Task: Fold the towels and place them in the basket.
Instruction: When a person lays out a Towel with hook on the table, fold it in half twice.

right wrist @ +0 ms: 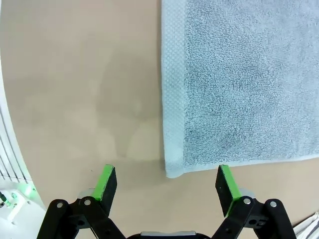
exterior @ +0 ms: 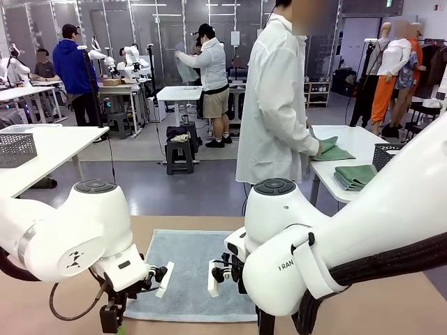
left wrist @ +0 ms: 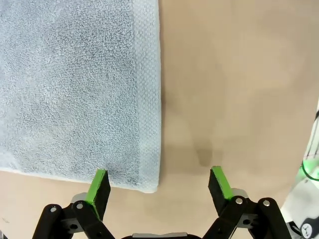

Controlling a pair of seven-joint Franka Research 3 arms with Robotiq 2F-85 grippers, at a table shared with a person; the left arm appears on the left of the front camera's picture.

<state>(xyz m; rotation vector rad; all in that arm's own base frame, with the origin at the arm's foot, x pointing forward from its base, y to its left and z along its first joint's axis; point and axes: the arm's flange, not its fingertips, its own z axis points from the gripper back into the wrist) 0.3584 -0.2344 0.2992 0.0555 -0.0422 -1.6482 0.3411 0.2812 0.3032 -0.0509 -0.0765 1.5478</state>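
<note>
A grey-blue towel (exterior: 188, 272) lies flat and unfolded on the tan table between my two arms. My left gripper (left wrist: 159, 185) hovers open over the towel's (left wrist: 75, 89) near corner, which sits between its green pads (left wrist: 99, 186). My right gripper (right wrist: 165, 182) is open too and straddles the towel's (right wrist: 244, 84) other near corner. Neither gripper holds anything. On a white side table at the far right, a person in a white coat has a hand on a green towel (exterior: 333, 150), beside folded green towels (exterior: 355, 176) and a dark mesh basket (exterior: 388, 155).
A second dark mesh bin (exterior: 15, 149) stands on a white table at the far left. Bare tan tabletop (left wrist: 239, 79) runs along the towel's left and right sides. My own arms' bulky white links (exterior: 77, 237) fill the foreground.
</note>
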